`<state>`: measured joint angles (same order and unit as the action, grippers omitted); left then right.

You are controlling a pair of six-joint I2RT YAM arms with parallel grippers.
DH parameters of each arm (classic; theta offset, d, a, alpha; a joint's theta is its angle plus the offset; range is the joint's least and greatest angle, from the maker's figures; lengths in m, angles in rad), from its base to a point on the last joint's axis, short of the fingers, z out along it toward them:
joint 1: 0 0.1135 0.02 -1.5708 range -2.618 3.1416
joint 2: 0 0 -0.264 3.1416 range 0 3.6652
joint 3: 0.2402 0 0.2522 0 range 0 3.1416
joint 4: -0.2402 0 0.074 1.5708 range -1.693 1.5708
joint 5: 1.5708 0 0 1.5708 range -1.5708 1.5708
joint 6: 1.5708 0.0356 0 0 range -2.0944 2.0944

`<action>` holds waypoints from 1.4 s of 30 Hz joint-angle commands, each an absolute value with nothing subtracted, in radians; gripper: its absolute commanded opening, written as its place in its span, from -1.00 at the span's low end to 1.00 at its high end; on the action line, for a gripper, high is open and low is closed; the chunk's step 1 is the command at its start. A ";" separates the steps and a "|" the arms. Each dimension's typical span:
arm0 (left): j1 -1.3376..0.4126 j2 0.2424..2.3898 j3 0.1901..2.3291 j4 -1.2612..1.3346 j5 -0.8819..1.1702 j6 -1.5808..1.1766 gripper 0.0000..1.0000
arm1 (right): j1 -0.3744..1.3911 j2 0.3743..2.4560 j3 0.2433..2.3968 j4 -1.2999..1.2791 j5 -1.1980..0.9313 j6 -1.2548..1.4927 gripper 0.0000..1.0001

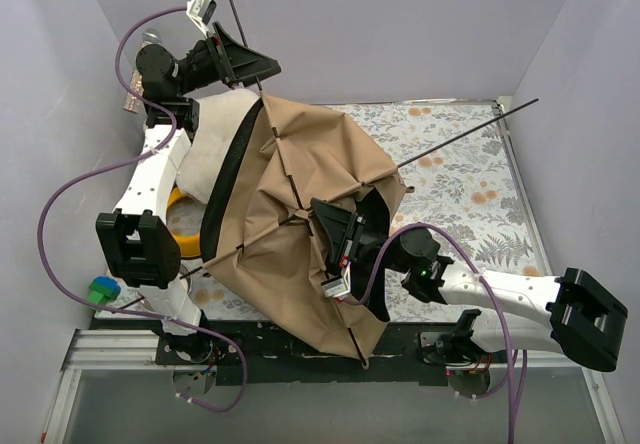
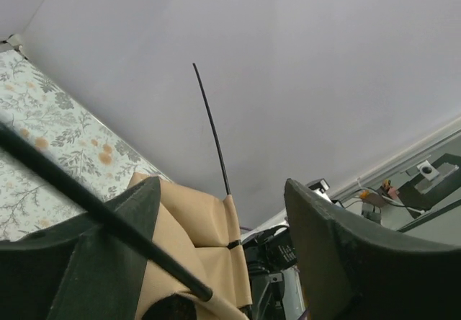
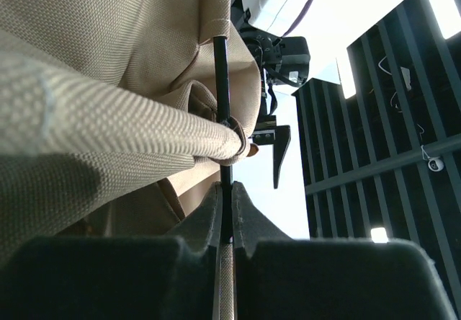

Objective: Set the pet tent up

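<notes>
Floral mat [image 1: 470,164] underneath, grey walls [image 1: 400,24] close in. Right gripper [image 3: 227,190] reaches from the near right, pinched tight on a black pole [image 3: 221,82] of the tan pet tent [image 1: 300,184] sprawled centre-left. Left gripper [image 2: 222,187] is raised far left, jaws wide. White cushion [image 1: 215,154] and yellow bowl stand [image 1: 183,232] crowd the tent's left edge; bare mat shows on the right.

Even, soft light fills the overhead view with faint shadows. The right wrist view is backlit, its sky-bright gap blown out; near fabric blurs.
</notes>
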<state>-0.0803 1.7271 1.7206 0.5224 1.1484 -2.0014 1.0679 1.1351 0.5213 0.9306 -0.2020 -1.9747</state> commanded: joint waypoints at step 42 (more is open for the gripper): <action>-0.135 1.632 1.771 0.575 1.141 -1.740 -1.00 | 1.078 0.924 0.597 0.705 0.213 -2.037 0.69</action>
<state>-0.1394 1.5993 1.6604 0.5644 1.1637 -1.8393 1.0805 1.0580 0.5621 0.8539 0.0963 -1.9892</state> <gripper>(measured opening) 0.087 0.810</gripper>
